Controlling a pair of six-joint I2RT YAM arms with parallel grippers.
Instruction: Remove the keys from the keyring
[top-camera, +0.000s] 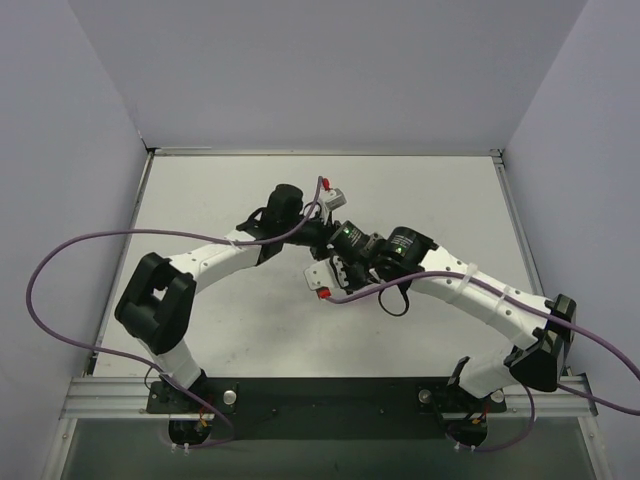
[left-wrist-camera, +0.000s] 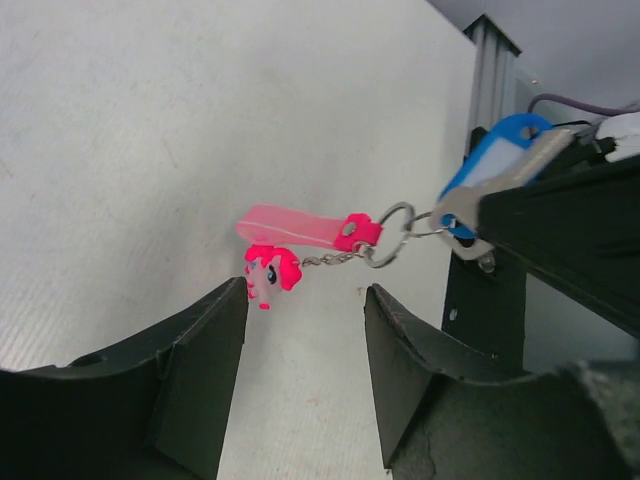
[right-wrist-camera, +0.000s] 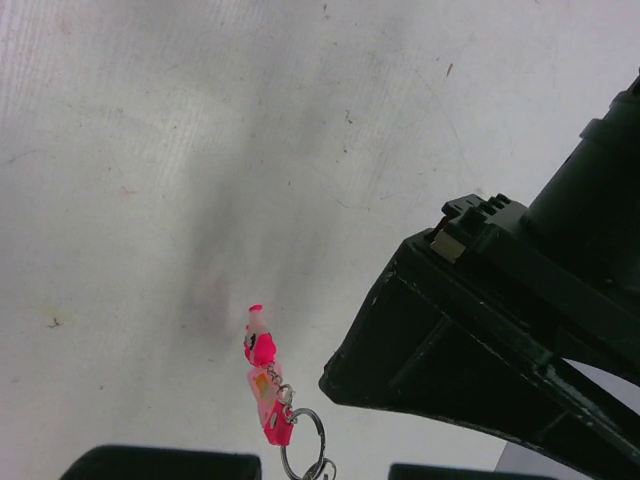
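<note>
The right gripper (left-wrist-camera: 520, 200) is clamping the blue plastic key (left-wrist-camera: 495, 145) — its thin round wire keyring (left-wrist-camera: 372, 255), a flat pink strap (left-wrist-camera: 295, 228) and a chained pony charm (left-wrist-camera: 270, 272) are hanging just ahead of the left gripper (left-wrist-camera: 305, 290), which is gaping over the grainy desk (left-wrist-camera: 150, 120).

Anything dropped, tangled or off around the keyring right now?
Nothing stands out. The keyring hangs from the blue key clamped in the right end effector, pink strap and pony charm dangling untangled. The left end effector is open.
</note>
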